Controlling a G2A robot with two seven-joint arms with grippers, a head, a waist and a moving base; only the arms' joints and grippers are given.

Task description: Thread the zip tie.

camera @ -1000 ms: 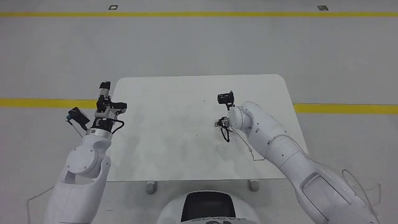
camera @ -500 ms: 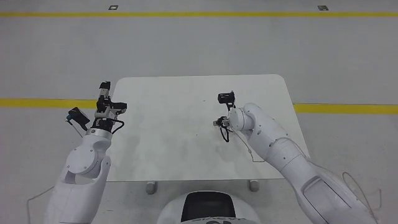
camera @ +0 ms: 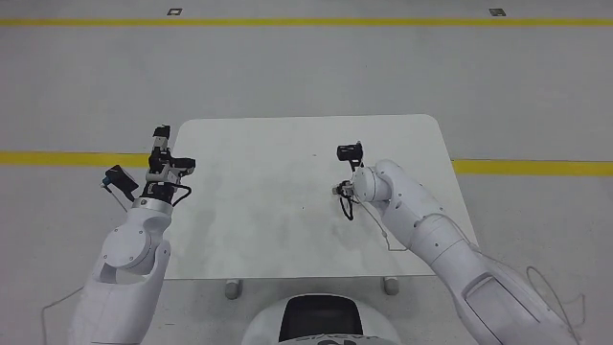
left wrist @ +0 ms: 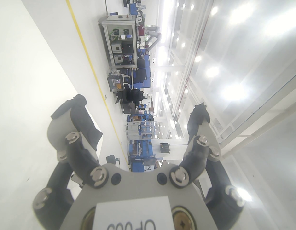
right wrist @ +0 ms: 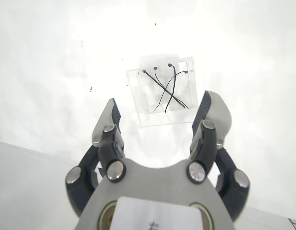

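Several black zip ties (right wrist: 170,89) lie crossed in a small clear tray (right wrist: 162,120) on the white table (right wrist: 66,48). My right gripper (right wrist: 159,98) hangs open above the tray's near side, fingers spread about as wide as the tray, holding nothing. From the top, the right gripper (camera: 349,150) is over the table's right half. My left gripper (camera: 161,136) sits at the table's left edge. In the left wrist view the left gripper (left wrist: 138,102) is open and empty, pointed out toward the room.
The white table (camera: 259,201) is bare across its middle and left part. Its near edge (right wrist: 30,149) shows just behind the right gripper. Around the table is pale floor with a yellow line (camera: 517,166).
The right gripper has begun to close. The left arm has kept still.
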